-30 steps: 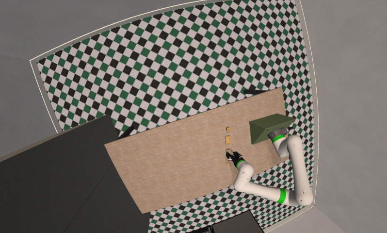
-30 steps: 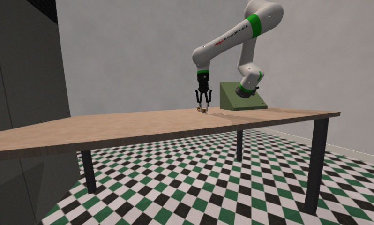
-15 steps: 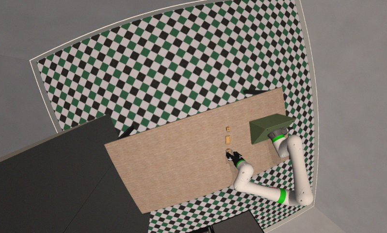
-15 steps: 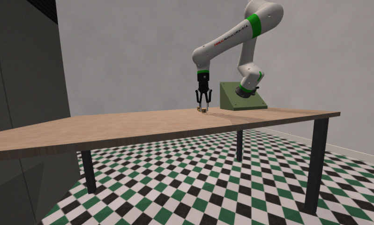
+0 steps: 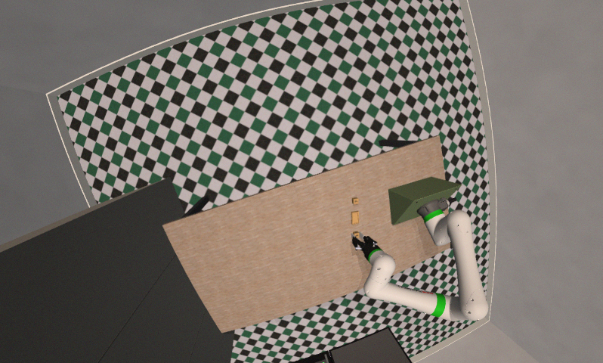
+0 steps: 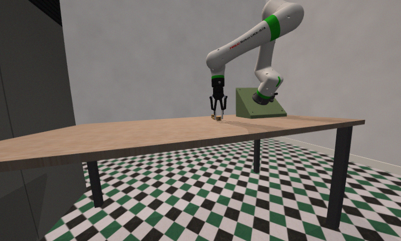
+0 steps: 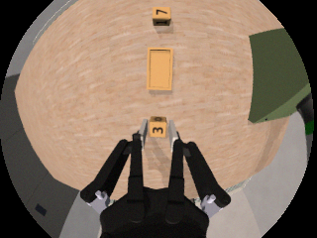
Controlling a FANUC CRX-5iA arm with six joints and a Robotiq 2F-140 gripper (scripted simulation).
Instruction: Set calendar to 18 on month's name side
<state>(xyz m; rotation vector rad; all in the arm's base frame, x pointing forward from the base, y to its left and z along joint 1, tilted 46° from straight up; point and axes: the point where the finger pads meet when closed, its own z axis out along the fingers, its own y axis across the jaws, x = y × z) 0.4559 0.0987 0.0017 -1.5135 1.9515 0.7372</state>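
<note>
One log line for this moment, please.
phase: pre-grasp | gripper: open, fingers straddle cube showing 3 | cube showing 7: on table | tray: no cubes inside
</note>
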